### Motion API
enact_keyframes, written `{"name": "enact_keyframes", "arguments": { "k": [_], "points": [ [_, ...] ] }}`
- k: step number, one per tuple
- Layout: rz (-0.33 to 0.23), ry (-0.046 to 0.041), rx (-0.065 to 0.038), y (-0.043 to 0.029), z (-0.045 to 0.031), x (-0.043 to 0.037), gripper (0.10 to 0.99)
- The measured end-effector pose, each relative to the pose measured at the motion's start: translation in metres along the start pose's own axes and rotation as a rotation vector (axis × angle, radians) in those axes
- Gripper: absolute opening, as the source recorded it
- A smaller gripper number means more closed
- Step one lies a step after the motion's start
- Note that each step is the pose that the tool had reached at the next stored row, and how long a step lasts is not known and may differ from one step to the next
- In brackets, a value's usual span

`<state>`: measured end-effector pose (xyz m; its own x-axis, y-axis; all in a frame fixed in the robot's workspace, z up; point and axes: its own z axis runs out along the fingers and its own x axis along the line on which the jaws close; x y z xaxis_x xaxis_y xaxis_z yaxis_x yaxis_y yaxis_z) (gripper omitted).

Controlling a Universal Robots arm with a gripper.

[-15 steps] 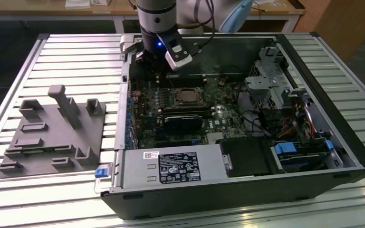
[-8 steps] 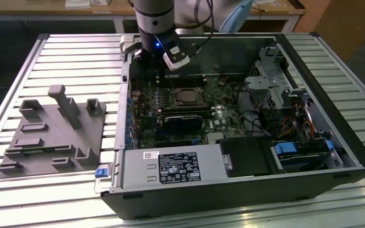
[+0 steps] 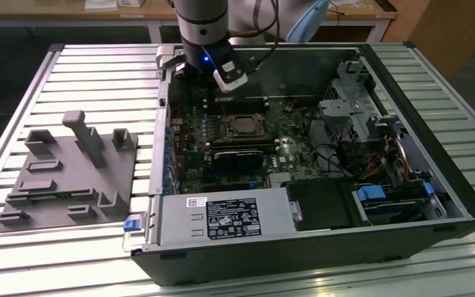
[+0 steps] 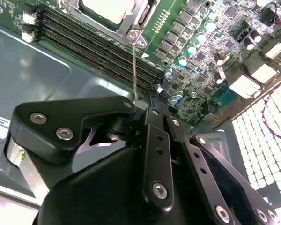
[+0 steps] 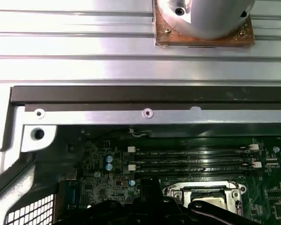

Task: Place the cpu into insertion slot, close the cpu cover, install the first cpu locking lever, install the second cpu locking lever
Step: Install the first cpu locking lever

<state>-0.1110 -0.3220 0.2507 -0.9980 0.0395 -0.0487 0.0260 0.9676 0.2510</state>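
The cpu (image 4: pixel 105 8) already sits in the insertion slot (image 5: pixel 175 192), its pale face showing through the window of the cpu cover (image 4: pixel 141 16), which seems to lie flat over it. The work in hand looks to be one of the locking levers.

In the second wrist view a thin wire locking lever (image 4: pixel 134 65) rises from its hinge at the corner of the socket and runs straight across the memory slots (image 4: pixel 84 42) to the front of the gripper (image 4: pixel 147 112). Its long axis therefore points from the socket directly at the gripper, with the free end at the gripper and the pivot end at the socket. The free end vanishes behind the black linkage, so I cannot tell whether the gripper, shut on nothing, is merely touching the lever or is beside it.

In the exterior view the gripper hangs inside the open computer case (image 3: pixel 303 260), on the far side of the socket and slightly toward the exterior view's left, over the far edge of the green circuit board (image 4: pixel 201 70). The socket lies nearer to the camera than the gripper. By my judgement, everything turns on this line: the lever stands up out of its latched position, and its rod runs between the far-side gripper and the near-side socket
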Motion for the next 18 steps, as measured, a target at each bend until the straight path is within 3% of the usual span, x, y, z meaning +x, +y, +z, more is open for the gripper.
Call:
{"name": "enact_keyframes", "arguments": {
  "k": [5, 12, 18],
  "points": [
    [0.0, 0.0001, 0.0, 0.0003, 0.0009, -0.0143, 0.106],
    [0.0, 0.0011, 0.0, 0.001, 0.0027, -0.0428, 0.106],
    [0.0, 0.0011, 0.0, 0.0011, 0.0029, -0.0467, 0.106]
  ]
}}
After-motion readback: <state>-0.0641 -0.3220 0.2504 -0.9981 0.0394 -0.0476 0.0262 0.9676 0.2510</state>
